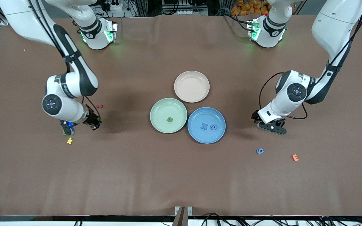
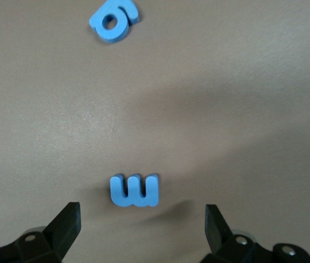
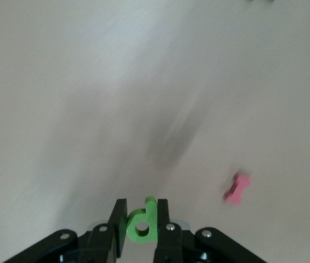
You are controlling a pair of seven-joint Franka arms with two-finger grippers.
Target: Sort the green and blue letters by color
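My right gripper (image 1: 95, 121) is shut on a green p (image 3: 142, 222), held just above the table at the right arm's end; a bit of it shows in the front view (image 1: 100, 119). My left gripper (image 2: 142, 224) is open, low over a blue E (image 2: 134, 190) that lies between its fingers and is hidden in the front view under the hand (image 1: 272, 126). A blue g (image 1: 260, 151) lies nearer the camera and also shows in the left wrist view (image 2: 112, 22). The green plate (image 1: 159, 108) holds a green u (image 1: 169, 119). The blue plate (image 1: 200, 138) holds a blue X (image 1: 204, 126) and G (image 1: 213, 127). Another green letter is partly in view in the front view, by the right hand.
A pink plate (image 1: 191, 86) stands empty, farther from the camera than the two others. A yellow k (image 1: 70, 141) and a red letter (image 1: 100, 106) lie near my right gripper. The red letter shows pink in the right wrist view (image 3: 236, 189). An orange E (image 1: 295, 157) lies beside the blue g.
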